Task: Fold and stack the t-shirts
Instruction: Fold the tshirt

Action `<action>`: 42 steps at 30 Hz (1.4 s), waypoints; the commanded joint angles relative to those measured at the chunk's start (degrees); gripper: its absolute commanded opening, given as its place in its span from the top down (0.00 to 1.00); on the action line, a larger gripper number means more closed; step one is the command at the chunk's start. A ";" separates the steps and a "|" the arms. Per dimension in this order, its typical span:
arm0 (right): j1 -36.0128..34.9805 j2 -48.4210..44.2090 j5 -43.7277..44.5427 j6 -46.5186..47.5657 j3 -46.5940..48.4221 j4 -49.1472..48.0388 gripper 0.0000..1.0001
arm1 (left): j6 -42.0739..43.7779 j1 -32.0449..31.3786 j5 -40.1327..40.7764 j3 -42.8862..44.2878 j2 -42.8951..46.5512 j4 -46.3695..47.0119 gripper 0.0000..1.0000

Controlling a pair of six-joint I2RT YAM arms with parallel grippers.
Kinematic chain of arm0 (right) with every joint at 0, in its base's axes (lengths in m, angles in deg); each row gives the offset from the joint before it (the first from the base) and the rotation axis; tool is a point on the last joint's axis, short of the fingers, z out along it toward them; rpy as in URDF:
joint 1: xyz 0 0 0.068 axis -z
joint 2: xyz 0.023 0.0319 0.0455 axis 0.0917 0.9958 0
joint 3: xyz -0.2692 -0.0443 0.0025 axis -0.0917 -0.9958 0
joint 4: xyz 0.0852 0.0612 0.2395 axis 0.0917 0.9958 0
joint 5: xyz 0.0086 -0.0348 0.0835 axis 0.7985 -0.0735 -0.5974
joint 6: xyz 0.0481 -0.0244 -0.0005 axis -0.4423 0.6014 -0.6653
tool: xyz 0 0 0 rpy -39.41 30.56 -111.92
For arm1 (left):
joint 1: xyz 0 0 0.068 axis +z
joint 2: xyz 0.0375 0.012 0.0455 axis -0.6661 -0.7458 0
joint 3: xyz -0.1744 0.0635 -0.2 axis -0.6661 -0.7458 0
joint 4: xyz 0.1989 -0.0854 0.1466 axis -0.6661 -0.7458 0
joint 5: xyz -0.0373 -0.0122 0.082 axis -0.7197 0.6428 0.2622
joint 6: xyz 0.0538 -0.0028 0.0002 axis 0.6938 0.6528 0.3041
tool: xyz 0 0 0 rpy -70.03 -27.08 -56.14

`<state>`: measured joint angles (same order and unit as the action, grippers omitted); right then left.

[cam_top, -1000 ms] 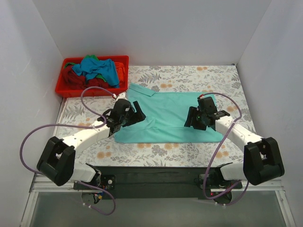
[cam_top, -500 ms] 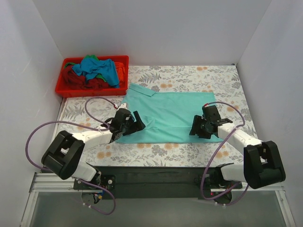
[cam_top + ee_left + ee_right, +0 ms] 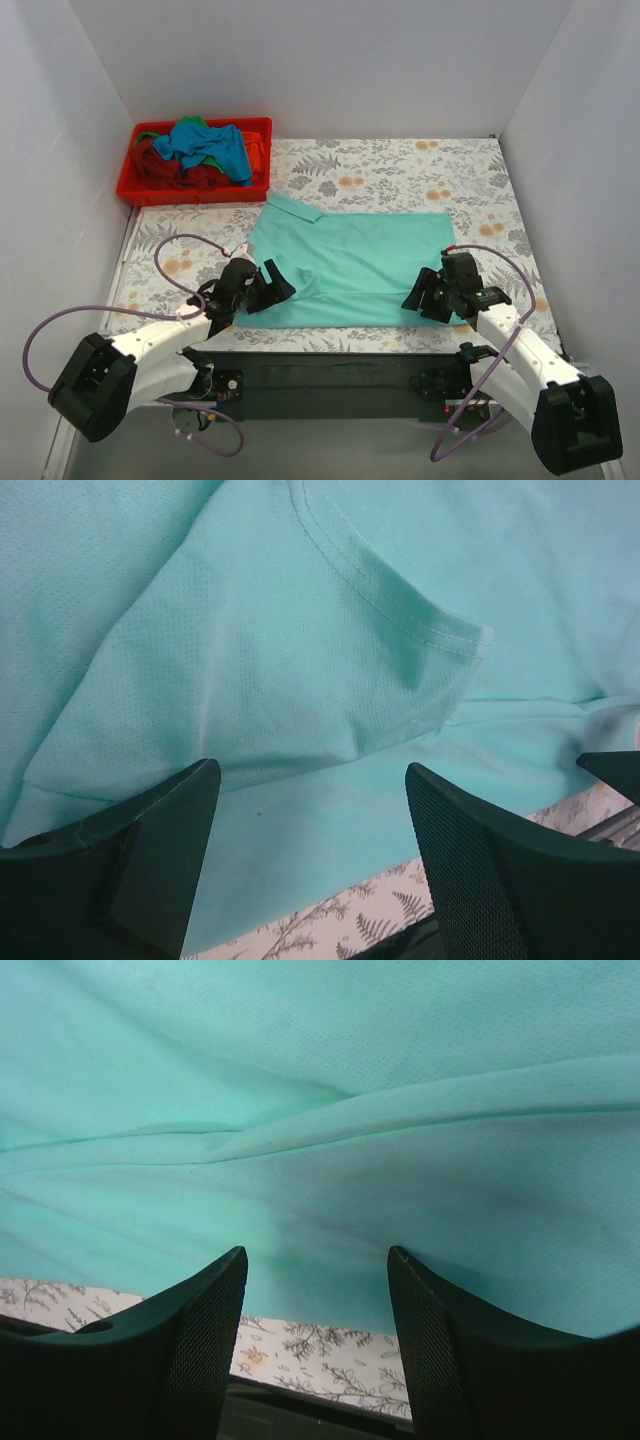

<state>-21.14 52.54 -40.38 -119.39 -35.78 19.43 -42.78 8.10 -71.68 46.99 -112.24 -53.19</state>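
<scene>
Mint shirt (image 3: 350, 265) lies flat at centre frame on the counter (image 3: 400, 165), left tool (image 3: 272, 288) and right tool (image 3: 421, 295) both spread apart over its lower edge, holding nothing; first fold judged already made, the near side with its sleeve folded in over the body.

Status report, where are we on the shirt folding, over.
Left gripper open, right gripper open, both low at the near hem. Mint-teal shirt folded once, not gripped. Other shirts heaped in red bin, well apart.
</scene>
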 commanded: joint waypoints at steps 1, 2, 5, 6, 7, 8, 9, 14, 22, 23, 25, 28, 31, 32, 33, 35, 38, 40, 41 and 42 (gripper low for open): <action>0.06 -4.64 -1.28 -1.63 -2.04 10.65 0.34 | -1.64 -0.69 0.41 -3.00 5.24 -10.19 0.26; 0.06 -5.70 -1.82 -2.15 -2.22 11.10 0.35 | -1.90 -0.87 0.41 -3.61 6.65 -11.25 0.26; 0.06 -8.43 -2.09 -2.60 -1.52 12.68 0.35 | -2.43 -1.13 0.15 -3.62 11.31 -15.12 0.26; 0.06 -8.78 -1.83 -2.16 -0.91 13.29 0.34 | -2.60 -1.13 0.14 -3.01 13.06 -15.74 0.26; 0.06 -8.78 -1.48 -1.81 1.10 13.65 0.35 | -2.52 -1.22 0.14 -2.31 13.78 -17.48 0.26; 0.06 -8.70 -1.39 -1.37 2.16 14.09 0.35 | -2.43 -1.13 0.14 -1.69 14.31 -18.20 0.26; 0.06 -7.91 -1.21 -0.93 3.57 14.96 0.34 | -2.34 -1.13 0.40 0.14 15.09 -18.81 0.26; 0.06 -4.31 0.46 3.11 12.52 15.06 0.34 | -1.03 -1.13 0.85 5.68 12.21 -19.09 0.24; 0.06 6.33 3.36 7.69 18.08 10.68 0.34 | 1.00 -1.22 0.85 11.41 -0.88 -11.98 0.24; 0.06 7.29 3.36 7.86 17.65 10.05 0.34 | 1.17 -1.13 0.76 12.02 -2.11 -11.44 0.24; 0.06 9.58 3.36 7.95 16.16 8.82 0.34 | 1.17 -1.13 0.23 12.46 -5.37 -9.69 0.24; 0.06 11.69 3.54 7.87 13.79 6.71 0.35 | 1.44 -1.22 0.14 12.29 -7.92 -7.49 0.24; -0.03 12.49 4.85 7.51 11.50 5.83 0.35 | 1.88 -1.22 0.14 11.06 -9.15 -6.69 0.24; -0.03 12.57 5.03 7.43 10.97 5.92 0.35 | 1.96 -1.22 0.14 10.71 -9.42 -6.60 0.24; 0.06 12.66 5.12 7.25 10.44 5.92 0.35 | 1.97 -1.22 0.14 9.49 -9.42 -6.52 0.24; 0.06 12.58 5.38 7.08 8.86 6.00 0.35 | 1.97 -1.22 0.14 7.99 -8.81 -6.25 0.24; 0.06 11.79 6.00 6.37 7.19 6.62 0.35 | 2.14 -1.13 0.23 4.82 -6.79 -6.34 0.24; 0.06 10.65 6.17 6.02 6.48 7.50 0.35 | 1.88 -1.22 0.67 2.90 -5.56 -7.21 0.24; -0.03 10.12 6.17 5.67 5.79 7.85 0.35 | 1.70 -1.13 0.67 2.27 -4.07 -7.31 0.24; 0.06 9.33 6.17 5.41 5.43 8.11 0.35 | 1.62 -1.22 0.58 1.57 -3.45 -7.31 0.24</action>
<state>-21.14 63.27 -35.59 -112.90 -28.09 25.93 -41.69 7.14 -71.75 52.00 -117.46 -56.64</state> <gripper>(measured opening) 0.653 0.759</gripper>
